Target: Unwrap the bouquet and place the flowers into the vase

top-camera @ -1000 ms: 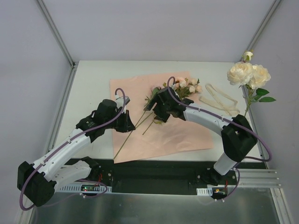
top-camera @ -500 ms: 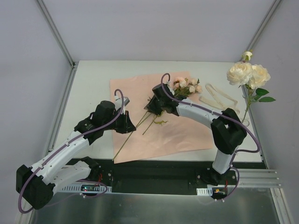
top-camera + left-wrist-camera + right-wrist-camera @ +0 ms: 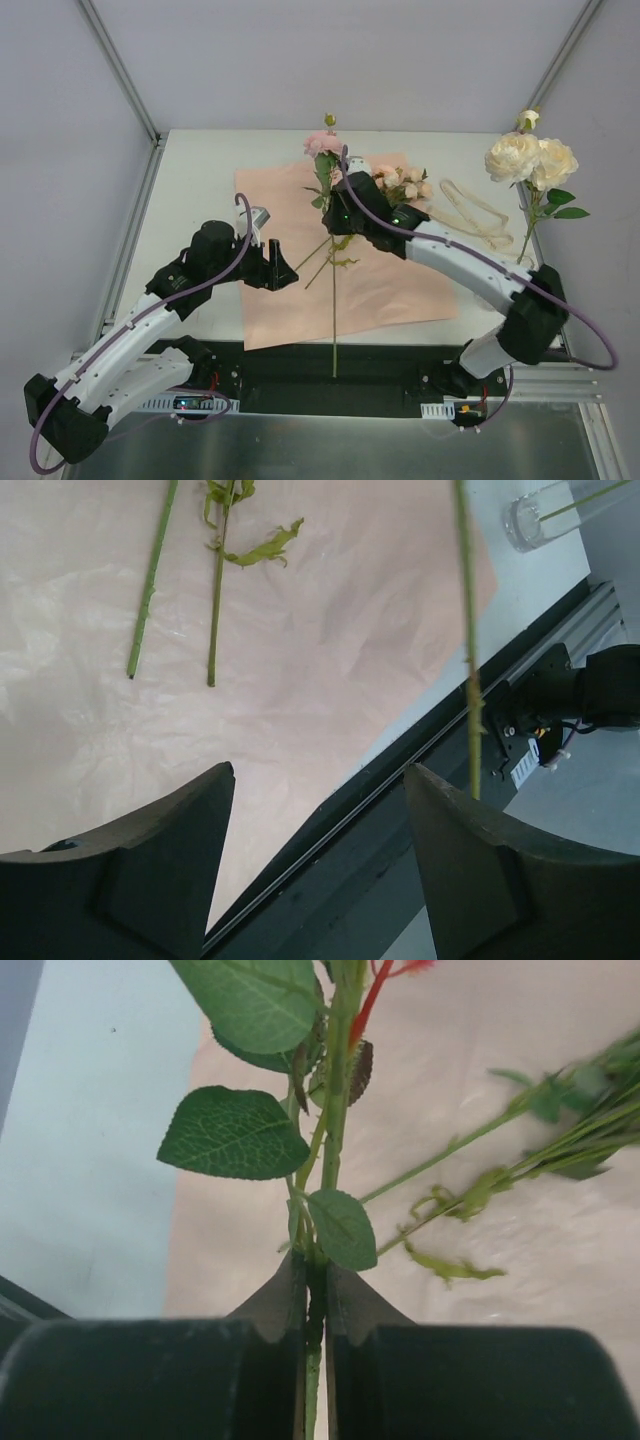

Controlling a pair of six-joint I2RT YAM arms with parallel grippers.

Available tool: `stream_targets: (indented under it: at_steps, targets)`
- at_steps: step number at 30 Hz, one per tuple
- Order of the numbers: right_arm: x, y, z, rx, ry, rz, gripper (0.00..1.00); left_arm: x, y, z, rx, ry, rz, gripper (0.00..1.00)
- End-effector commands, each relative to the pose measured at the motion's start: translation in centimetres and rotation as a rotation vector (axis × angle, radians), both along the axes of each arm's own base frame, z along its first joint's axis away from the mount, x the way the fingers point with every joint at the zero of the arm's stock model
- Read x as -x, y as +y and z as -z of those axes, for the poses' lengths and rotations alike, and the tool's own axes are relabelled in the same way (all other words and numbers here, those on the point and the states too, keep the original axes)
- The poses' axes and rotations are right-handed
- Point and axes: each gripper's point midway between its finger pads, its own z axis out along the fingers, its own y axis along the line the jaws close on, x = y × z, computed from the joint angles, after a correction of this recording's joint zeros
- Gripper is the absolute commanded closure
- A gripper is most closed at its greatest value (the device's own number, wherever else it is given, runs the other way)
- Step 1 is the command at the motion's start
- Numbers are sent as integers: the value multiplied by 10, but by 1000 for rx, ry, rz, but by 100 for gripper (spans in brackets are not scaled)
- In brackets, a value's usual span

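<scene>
While aloft in right tool (image 3: 313, 1298), rose (image 3: 322, 146) over loose stems (image 3: 150, 580), paper (image 3: 400, 290).

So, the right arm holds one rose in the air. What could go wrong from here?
1. The right gripper pinches the pink rose only by its thin stem, with a long end hanging free. It may swing or turn in the grip and miss the vase.
2. That vase looks small beside the tall cream roses it already carries, so a push from the stem could tip it.
</scene>
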Motion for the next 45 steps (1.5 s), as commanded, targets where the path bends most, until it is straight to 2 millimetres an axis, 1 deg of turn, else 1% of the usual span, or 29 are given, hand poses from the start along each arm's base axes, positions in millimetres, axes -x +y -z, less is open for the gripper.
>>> stream_targets:
  at_steps: [1, 3, 4, 6, 7, 8, 9, 11, 12, 13, 17, 18, 22, 23, 25, 26, 29, 30, 33, 35, 36, 37, 38, 39, 40, 41, 42, 44, 45]
  targets:
    - [29, -57, -97, 210, -437, -178, 100, -9, 3, -26, 24, -100, -20, 32]
    - [41, -77, -112, 307, -543, -238, 100, -11, 3, -28, 21, -104, -26, 32]
    - [55, -92, -136, 289, -611, -239, 99, -11, 3, -26, 18, -101, -25, 32]
    - [66, -113, -157, 312, -695, -246, 100, -12, 1, -23, 12, -91, -22, 32]
    - [77, -132, -181, 321, -784, -256, 100, -13, 0, -23, 13, -90, -19, 32]
    - [85, -140, -191, 320, -834, -278, 99, -14, -1, -20, 8, -82, -19, 32]
    - [98, -157, -207, 301, -908, -275, 99, -14, -2, -19, 12, -77, -14, 32]
    - [107, -177, -226, 351, -1032, -286, 100, -15, -4, -19, 17, -72, -12, 32]
    - [113, -193, -238, 361, -1080, -258, 99, -14, -5, -20, 23, -70, -8, 32]
    - [117, -205, -247, 406, -1110, -251, 100, -14, -5, -21, 27, -71, -6, 32]
    - [121, -242, -268, 535, -1135, -186, 100, -15, -7, -24, 36, -74, -4, 32]
    - [125, -248, -274, 530, -1159, -175, 100, -15, -7, -25, 38, -76, -4, 32]
    - [139, -268, -312, 447, -1261, -85, 99, -16, -8, -28, 45, -74, -7, 32]
    - [142, -281, -325, 432, -1271, -30, 100, -16, -8, -28, 47, -72, -6, 32]
    - [146, -298, -341, 410, -1281, 53, 99, -15, -9, -29, 51, -68, -2, 32]
    - [148, -313, -348, 410, -1269, 116, 100, -14, -10, -29, 54, -68, 1, 32]
    - [152, -335, -354, 434, -1257, 195, 99, -13, -10, -29, 58, -64, 0, 32]
    - [157, -344, -356, 429, -1265, 215, 100, -13, -10, -30, 60, -65, -1, 32]
    - [166, -362, -358, 407, -1281, 264, 100, -13, -10, -30, 62, -65, 3, 32]
    - [170, -377, -357, 433, -1282, 317, 100, -13, -11, -31, 66, -66, 7, 32]
    - [171, -383, -362, 417, -1295, 366, 100, -13, -12, -30, 66, -62, 9, 32]
    - [166, -386, -357, 478, -1281, 396, 99, -12, -12, -30, 68, -60, 13, 32]
    - [164, -388, -357, 485, -1274, 425, 100, -13, -14, -31, 73, -64, 15, 32]
    - [164, -392, -363, 465, -1279, 473, 100, -13, -14, -32, 79, -58, 19, 32]
    - [163, -396, -364, 502, -1262, 499, 100, -12, -16, -32, 83, -56, 26, 32]
    - [157, -392, -364, 531, -1248, 508, 99, -12, -17, -34, 88, -57, 29, 32]
    - [158, -396, -372, 513, -1252, 558, 100, -11, -17, -35, 94, -56, 33, 32]
    - [155, -396, -375, 567, -1260, 582, 100, -10, -17, -35, 99, -58, 35, 32]
    - [157, -398, -382, 536, -1281, 616, 100, -9, -17, -36, 102, -59, 34, 32]
